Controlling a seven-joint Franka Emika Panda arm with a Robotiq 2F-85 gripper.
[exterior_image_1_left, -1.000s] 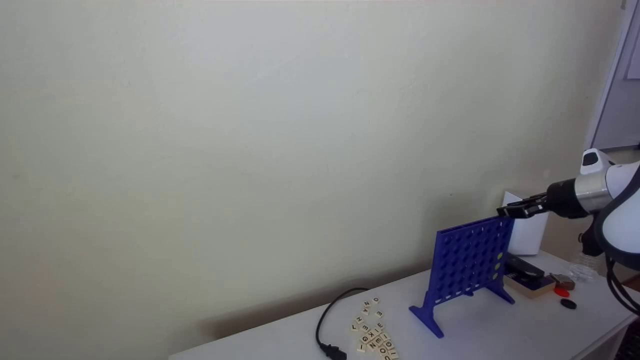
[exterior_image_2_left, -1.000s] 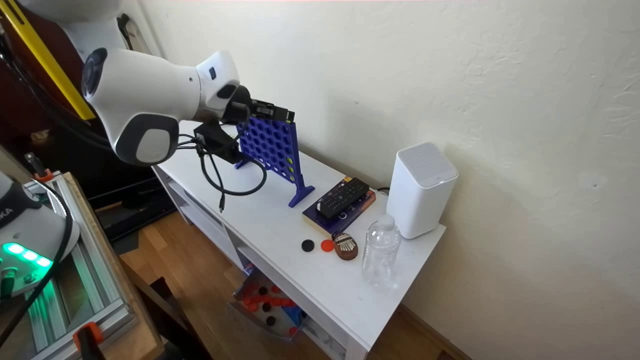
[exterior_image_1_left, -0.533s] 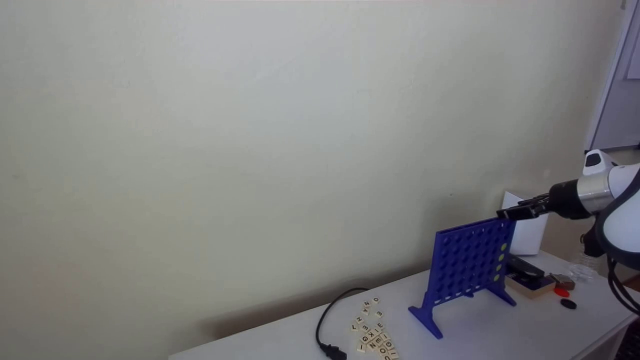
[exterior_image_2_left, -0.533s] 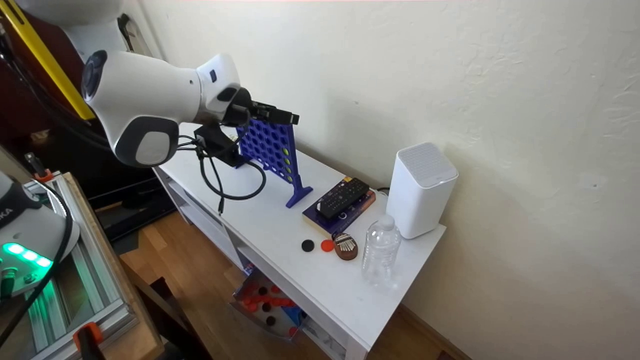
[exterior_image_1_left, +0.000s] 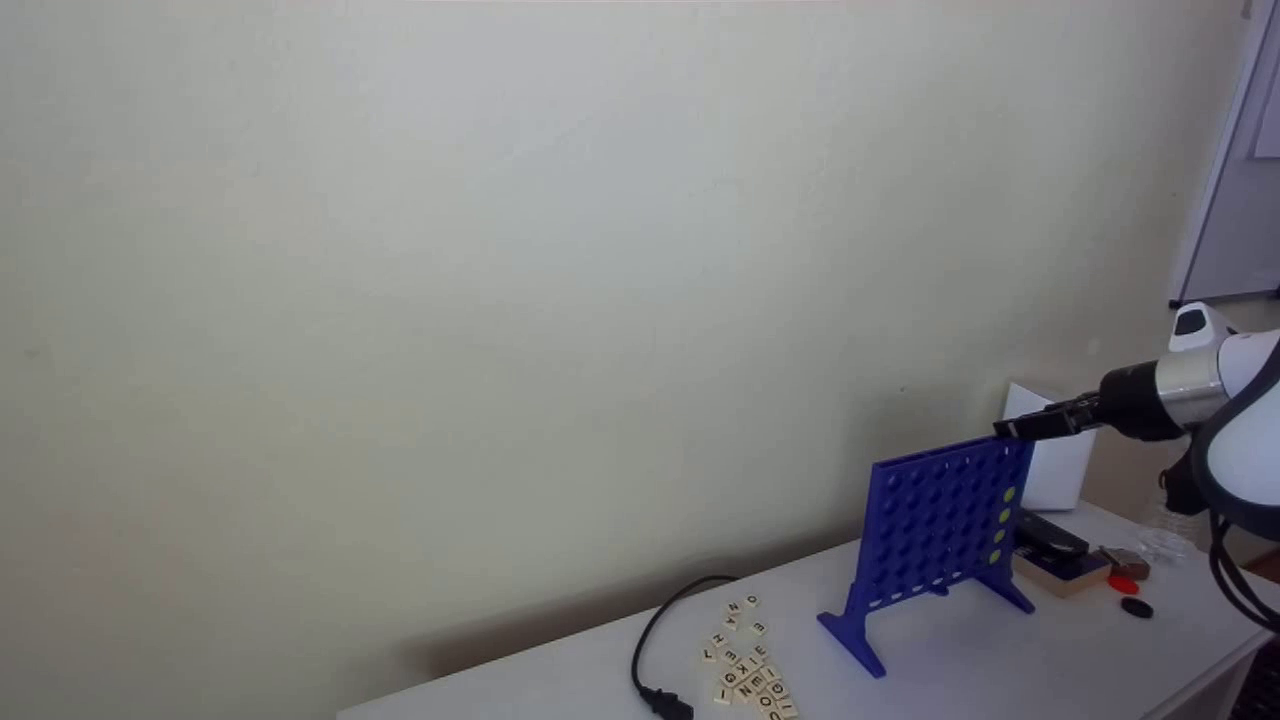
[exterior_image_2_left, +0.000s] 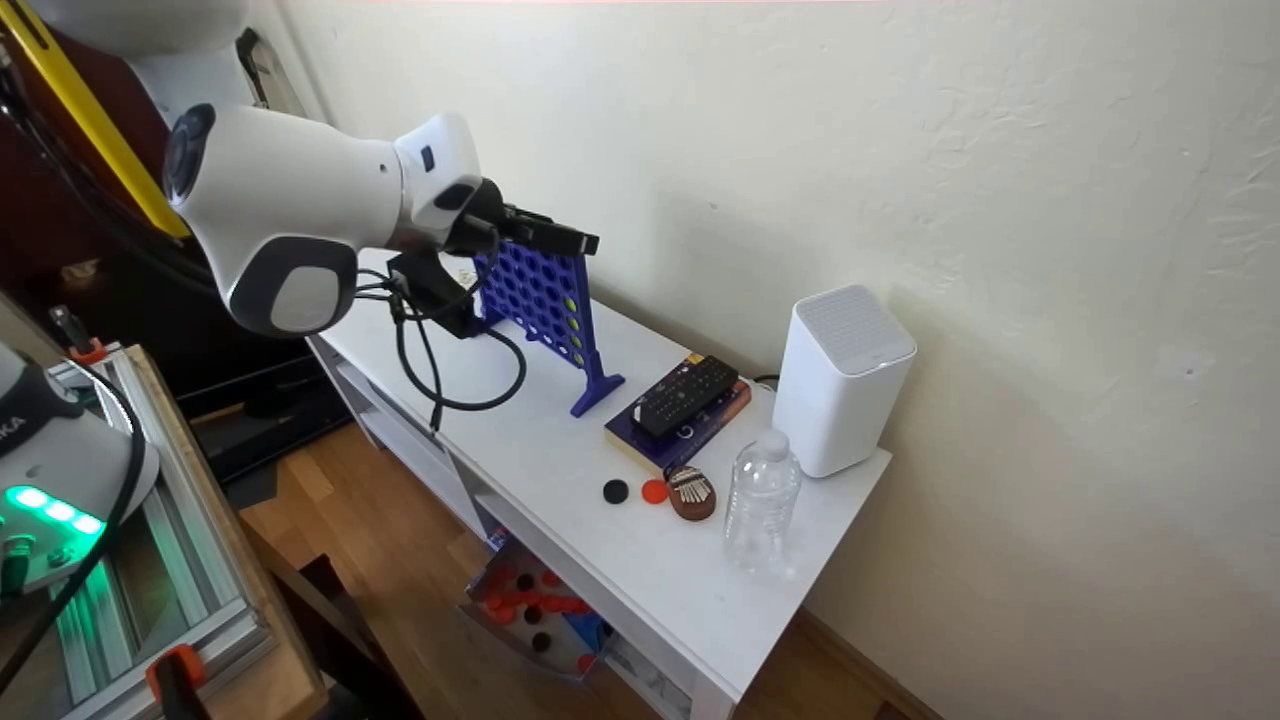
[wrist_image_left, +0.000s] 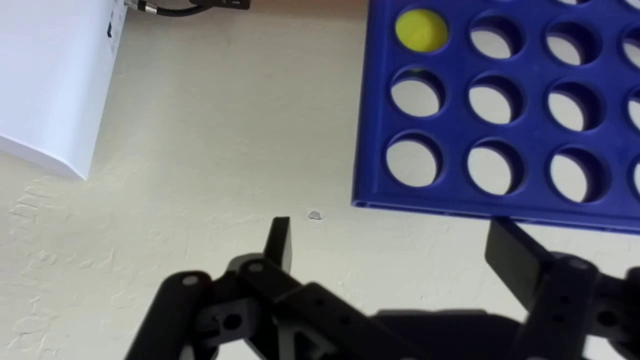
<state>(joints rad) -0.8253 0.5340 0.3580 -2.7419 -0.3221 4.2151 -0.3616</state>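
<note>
White and smooth-shelled, the jointed robot arm (exterior_image_2_left: 290, 190) extends from the left of an exterior view, ending in a black two-finger gripper (wrist_image_left: 390, 237) whose jaws stand spread, cream textured wall (wrist_image_left: 225, 150) showing through the gap. Just below it, on a white rectangular table (exterior_image_2_left: 560, 440), the blue plastic grid rack (wrist_image_left: 536, 132) stands upright; whether the gripper touches its top edge is hard to tell. Four round yellow discs (exterior_image_1_left: 1004, 516) are stacked in its end column, on the right in both exterior views. Next come a flat black disc (exterior_image_2_left: 616, 491), a flat red-orange disc (exterior_image_2_left: 654, 491), a dark-blue book (exterior_image_2_left: 700, 430) bearing a long black remote control (exterior_image_2_left: 688, 393), and a brown wooden thumb piano (exterior_image_2_left: 691, 495) just beside the red-orange disc. Farther right stand a clear plastic bottle (exterior_image_2_left: 762, 505) and, behind it, a tall white box-shaped device (exterior_image_2_left: 840, 395) with a grille-patterned top.
</note>
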